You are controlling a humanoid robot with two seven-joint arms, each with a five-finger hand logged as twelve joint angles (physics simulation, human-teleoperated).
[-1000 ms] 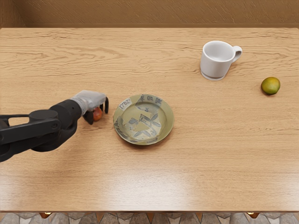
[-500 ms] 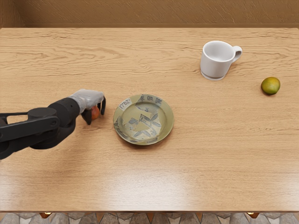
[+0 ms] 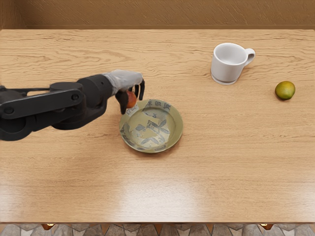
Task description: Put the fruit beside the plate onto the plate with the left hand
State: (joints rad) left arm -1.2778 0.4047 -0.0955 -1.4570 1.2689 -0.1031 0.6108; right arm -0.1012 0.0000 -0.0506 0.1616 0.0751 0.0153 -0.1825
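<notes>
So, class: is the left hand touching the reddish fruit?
Touching. The head view shows the left hand with fingers curled round the reddish fruit, at the far-left rim of the plate.

Wooden table [image 3: 221,167]: patterned plate [image 3: 152,129] centre-left, white mug [image 3: 229,63], green fruit [image 3: 285,90] far right.

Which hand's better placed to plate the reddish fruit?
Left. The left robot hand holds the fruit at the upper-left rim of the plate; the right arm is not in view.

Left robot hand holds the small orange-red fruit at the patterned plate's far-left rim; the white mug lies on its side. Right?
No: the head view shows the white mug standing upright. The left robot hand does hold the small orange-red fruit at the patterned plate's far-left rim.
</notes>
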